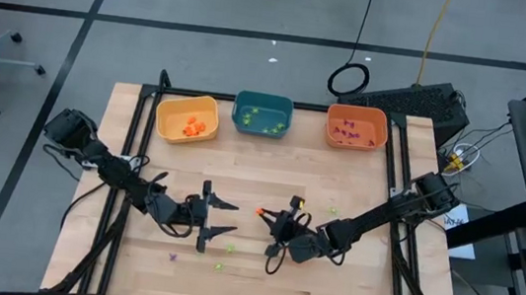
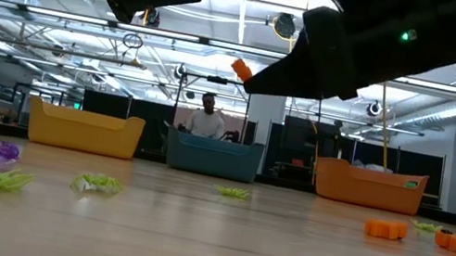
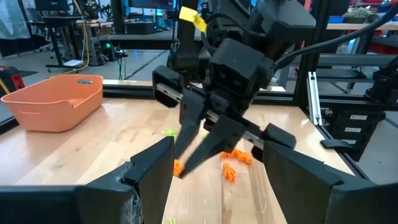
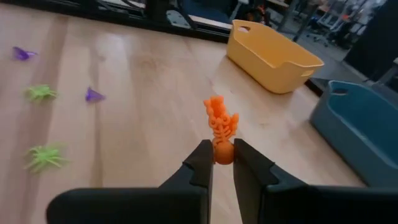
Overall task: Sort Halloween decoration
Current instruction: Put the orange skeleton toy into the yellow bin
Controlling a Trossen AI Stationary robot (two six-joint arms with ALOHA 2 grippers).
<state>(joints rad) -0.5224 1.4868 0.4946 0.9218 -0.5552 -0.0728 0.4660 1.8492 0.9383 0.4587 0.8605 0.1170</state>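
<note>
Holding: my right claw (image 4: 222, 163) pinches an orange skeleton trinket (image 4: 220, 124), lifted at centre frame of the high view.
Left claw (image 1: 219, 217): I see it spread wide, empty, left of centre.
Loose trinkets: green spiders (image 4: 43, 157) and purple bits (image 4: 94, 95) on the table (image 1: 346, 286).
Bins: yellow (image 1: 187, 119), teal (image 1: 262, 114), orange (image 1: 356, 127), along the table's top edge.

One orange skeleton trinket (image 4: 221, 127) stands upright, pinched at its base by the right gripper's fingers (image 4: 200, 163) — green spiders (image 4: 42, 157) and purple bats (image 4: 93, 94) lie scattered on the bench (image 4: 143, 93).
</note>
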